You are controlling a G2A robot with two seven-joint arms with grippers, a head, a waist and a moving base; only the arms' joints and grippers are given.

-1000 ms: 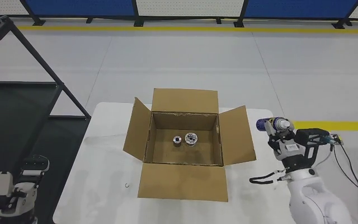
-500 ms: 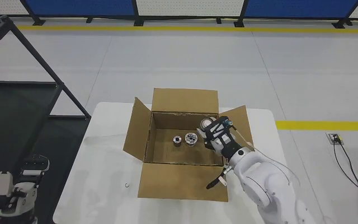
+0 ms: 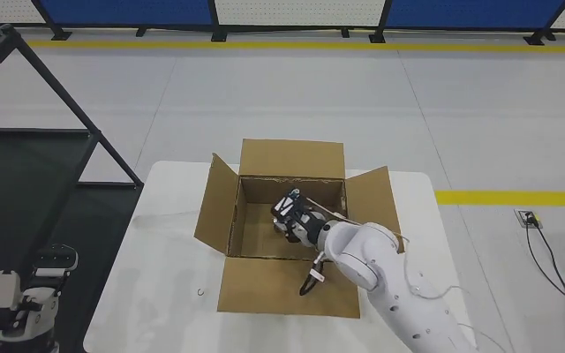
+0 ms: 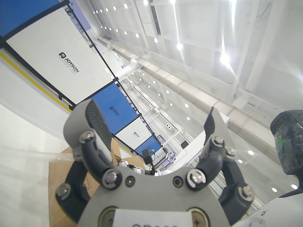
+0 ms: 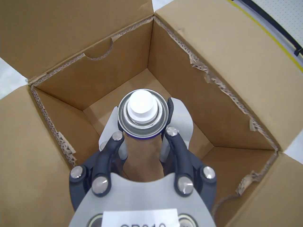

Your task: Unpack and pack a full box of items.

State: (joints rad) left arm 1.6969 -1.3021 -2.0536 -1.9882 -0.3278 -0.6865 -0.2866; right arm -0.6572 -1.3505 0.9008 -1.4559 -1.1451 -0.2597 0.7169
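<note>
Right gripper was clamped on the spray can, held inside the cardboard box near its centre, arm crossing the 4 o'clock corner. Left gripper stood spread wide.

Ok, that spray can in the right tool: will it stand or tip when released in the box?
The spray can looks like rigid metal, so the grip of the right tool shouldn't dent it. It seems tall and narrow, so it probably tips if released tilted. Being round, it would likely roll across the box floor.
</note>
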